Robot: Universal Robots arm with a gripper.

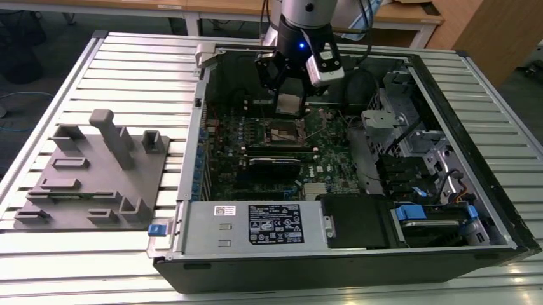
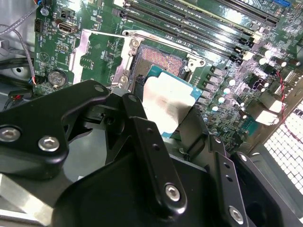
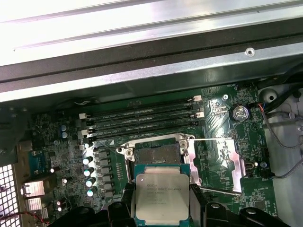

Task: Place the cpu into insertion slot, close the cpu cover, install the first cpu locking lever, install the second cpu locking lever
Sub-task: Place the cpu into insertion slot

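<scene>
I'm working in what looks like a robotics lab or workshop. An opened desktop computer case [image 1: 339, 270] lies on a slatted aluminium bench [image 1: 127, 70] beside a grey fixture block [image 1: 93, 178], and the robot arm [image 1: 304, 16] reaches over it with its gripper [image 1: 289, 101] clamped on the cpu [image 3: 162, 197]. Behind the bench I see plain wooden desks [image 1: 407, 16].

Ribbed aluminium worktable [image 1: 68, 267], pale, glare along the slats. Behind it, light wooden desks [image 1: 212, 7]. Wooden panel [image 1: 496, 35] at the exterior view's right. Dark grey floor [image 1: 127, 22].
</scene>
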